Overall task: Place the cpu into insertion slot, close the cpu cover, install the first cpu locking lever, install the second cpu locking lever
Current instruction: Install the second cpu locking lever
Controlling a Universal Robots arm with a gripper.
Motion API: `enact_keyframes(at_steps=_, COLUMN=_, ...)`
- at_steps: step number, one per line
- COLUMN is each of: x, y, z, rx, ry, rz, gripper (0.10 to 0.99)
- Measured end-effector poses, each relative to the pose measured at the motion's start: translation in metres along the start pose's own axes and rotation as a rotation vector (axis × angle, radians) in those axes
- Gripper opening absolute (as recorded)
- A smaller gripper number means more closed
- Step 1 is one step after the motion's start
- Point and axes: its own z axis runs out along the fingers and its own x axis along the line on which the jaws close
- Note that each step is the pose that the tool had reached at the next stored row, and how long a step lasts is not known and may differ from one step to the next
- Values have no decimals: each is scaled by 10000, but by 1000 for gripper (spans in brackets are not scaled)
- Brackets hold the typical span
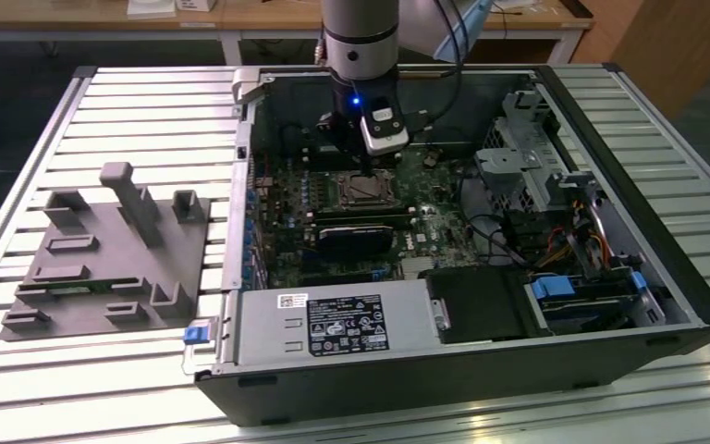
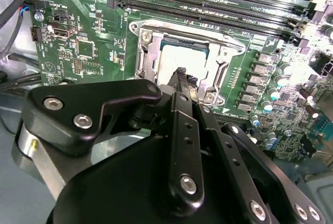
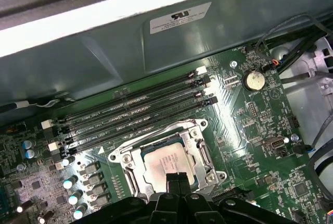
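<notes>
On the exterior view's left, a grey fixture lies on the slatted table, beside the open computer case. Inside, the cpu sits in the insertion slot with the cpu cover closed over it. The gripper hovers just above the cpu, fingers pressed together and holding nothing.

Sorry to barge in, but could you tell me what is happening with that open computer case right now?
A robot arm is reaching into the open computer case, with its gripper just above the insertion slot on the green circuit board. In both wrist views, the cpu already lies in the slot, and the cpu cover lies down around it. The gripper's narrow tips are together over the chip's edge, holding nothing.
</notes>
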Motion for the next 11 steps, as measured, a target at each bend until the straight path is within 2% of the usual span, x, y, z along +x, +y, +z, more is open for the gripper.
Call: enact_keyframes(at_steps=11, x=-18, y=-47, z=-2, rx=0, ry=0, rz=0, gripper=106)
